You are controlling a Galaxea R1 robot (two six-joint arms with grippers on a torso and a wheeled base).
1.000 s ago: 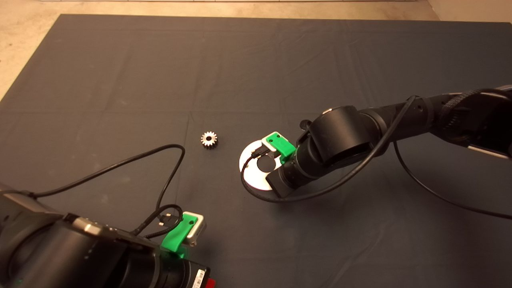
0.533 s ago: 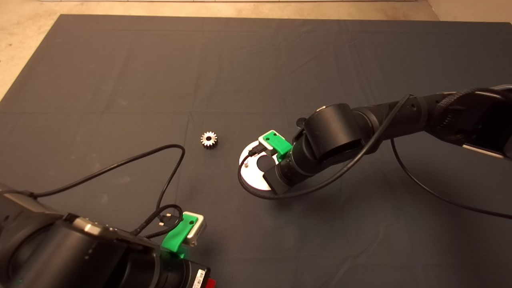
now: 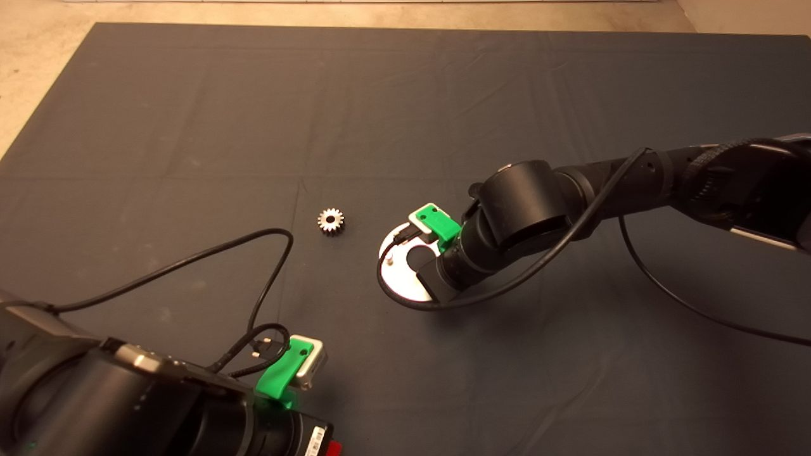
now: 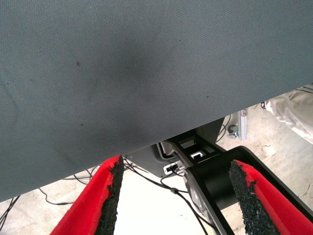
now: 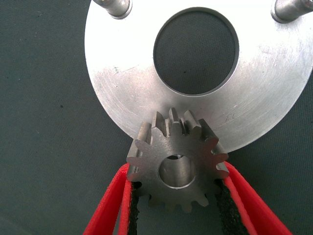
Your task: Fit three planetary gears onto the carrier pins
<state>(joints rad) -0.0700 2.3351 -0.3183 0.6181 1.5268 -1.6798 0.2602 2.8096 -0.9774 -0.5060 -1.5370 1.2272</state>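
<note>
My right gripper (image 5: 177, 170) is shut on a small toothed metal gear (image 5: 178, 164), held flat over the near edge of the silver carrier disc (image 5: 122, 83). Two upright pins (image 5: 115, 6) (image 5: 288, 10) stand bare at the disc's far side. A silvery glint shows through the gear's bore; the third pin is hidden under the gear. In the head view the right arm's wrist (image 3: 456, 259) covers much of the disc (image 3: 402, 278), with one pin (image 3: 391, 258) showing. A second gear (image 3: 331, 221) lies flat on the mat, left of the disc. No third gear shows.
My left gripper (image 4: 176, 196) is open and parked at the mat's near left corner (image 3: 332, 448), looking past the mat's edge at the floor and the robot base. Black cables loop on the mat by the left arm (image 3: 266, 278) and around the disc's near side (image 3: 405, 301).
The right arm has shifted a little to the left over the disc with the gear in it, uncovering the pin on the disc's left. The loose gear and the left arm have not moved.
</note>
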